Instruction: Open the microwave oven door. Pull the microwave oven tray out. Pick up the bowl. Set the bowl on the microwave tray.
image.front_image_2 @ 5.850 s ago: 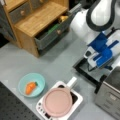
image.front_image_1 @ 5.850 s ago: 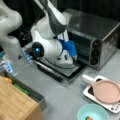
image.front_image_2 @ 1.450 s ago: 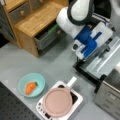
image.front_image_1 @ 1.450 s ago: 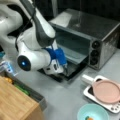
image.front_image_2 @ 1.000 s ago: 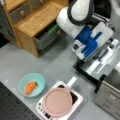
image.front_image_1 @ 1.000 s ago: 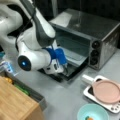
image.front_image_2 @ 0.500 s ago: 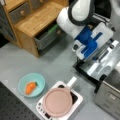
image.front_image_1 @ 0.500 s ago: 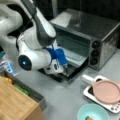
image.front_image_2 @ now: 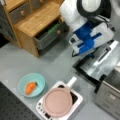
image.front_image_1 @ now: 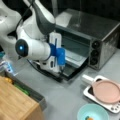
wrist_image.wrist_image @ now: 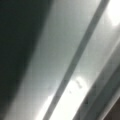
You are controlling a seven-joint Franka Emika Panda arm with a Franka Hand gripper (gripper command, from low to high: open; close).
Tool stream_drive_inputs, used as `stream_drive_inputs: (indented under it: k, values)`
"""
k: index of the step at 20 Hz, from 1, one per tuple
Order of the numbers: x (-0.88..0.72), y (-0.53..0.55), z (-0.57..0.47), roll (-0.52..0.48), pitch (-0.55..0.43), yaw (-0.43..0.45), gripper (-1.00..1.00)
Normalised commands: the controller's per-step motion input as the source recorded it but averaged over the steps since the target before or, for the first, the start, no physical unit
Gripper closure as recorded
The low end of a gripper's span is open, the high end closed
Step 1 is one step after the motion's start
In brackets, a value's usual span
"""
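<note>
The microwave oven [image.front_image_1: 100,32] [image.front_image_2: 110,95] stands with its door [image.front_image_1: 75,62] [image.front_image_2: 100,65] folded down flat in both front views. My gripper [image.front_image_1: 61,68] [image.front_image_2: 87,51], with blue fingers, reaches down onto the door's outer edge. The wrist view is filled by the door's [wrist_image.wrist_image: 62,62] glass and metal frame, very close. The microwave oven tray is hidden from view. The teal bowl [image.front_image_1: 96,110] [image.front_image_2: 40,80] sits on the table away from the gripper, with a small carrot [image.front_image_2: 30,88] in it.
A pink plate [image.front_image_1: 106,91] [image.front_image_2: 58,102] lies on a white tray [image.front_image_1: 87,93] [image.front_image_2: 77,100] between bowl and oven. A wooden drawer cabinet [image.front_image_1: 15,102] [image.front_image_2: 32,22] with an open drawer stands near the arm.
Since 5.8 s ago the oven door has stayed open, with the gripper still near it. Over the last second the arm has moved sideways.
</note>
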Motion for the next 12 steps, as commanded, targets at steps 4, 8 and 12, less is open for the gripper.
stream_drive_inputs:
  k: [4, 8, 12]
  values:
    - [-0.23, 0.22, 0.22, -0.742, -0.048, -0.250, -1.00]
    - [-0.03, 0.04, 0.34, -0.591, -0.045, -0.140, -1.00]
    - [0.19, -0.14, 0.36, -0.434, 0.005, -0.059, -1.00]
